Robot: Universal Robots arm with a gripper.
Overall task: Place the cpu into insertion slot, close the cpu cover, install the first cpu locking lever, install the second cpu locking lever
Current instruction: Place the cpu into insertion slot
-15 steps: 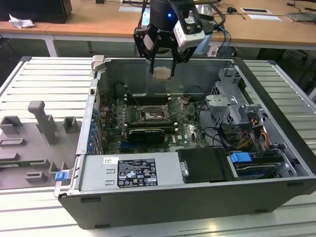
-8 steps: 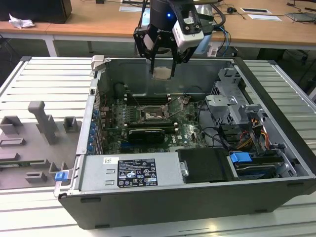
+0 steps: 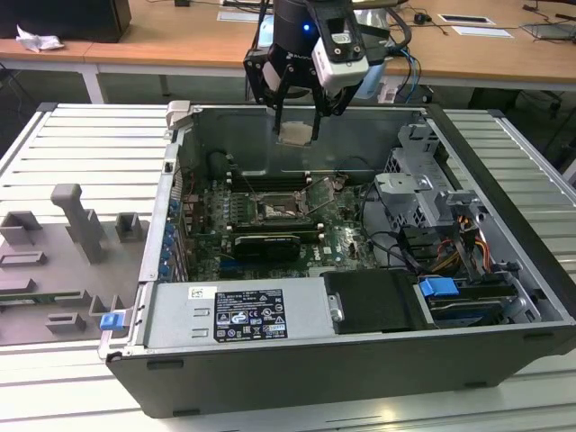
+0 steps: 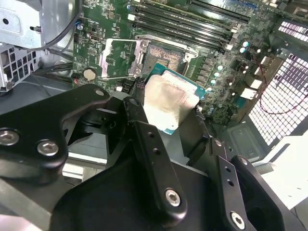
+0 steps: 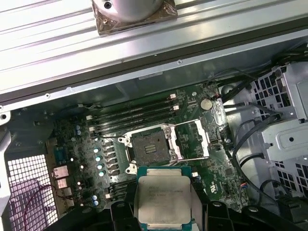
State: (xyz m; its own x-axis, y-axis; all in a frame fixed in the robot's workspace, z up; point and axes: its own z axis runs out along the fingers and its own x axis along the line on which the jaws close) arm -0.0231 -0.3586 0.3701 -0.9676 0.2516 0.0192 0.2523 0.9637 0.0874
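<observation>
- A slatted pale-grey metal counter (image 3: 54, 135) carries an open dark-grey computer case (image 3: 270, 378) across its middle. Grey moulded fixture blocks (image 3: 76, 220) sit toward the counter edge at the exterior view's left.
- A green circuit board (image 3: 346, 234) covers the floor of the case.
- The black hand (image 3: 298, 121) hangs above the open case near its far wall, well clear of the board. Its fingers are drawn in on two opposite edges of the chip.
- The cpu cover (image 5: 204, 140), a thin square silvery metal frame, is swung open just beside the socket.
- The insertion slot (image 5: 150, 147), a dark square recess with a silvery rim, lies bare next to the long black memory slots (image 5: 134, 114).
- The cpu (image 5: 163, 197), a small flat square chip with a pale silver-grey top, is held in the air between the fingers, apart from the slot.
</observation>
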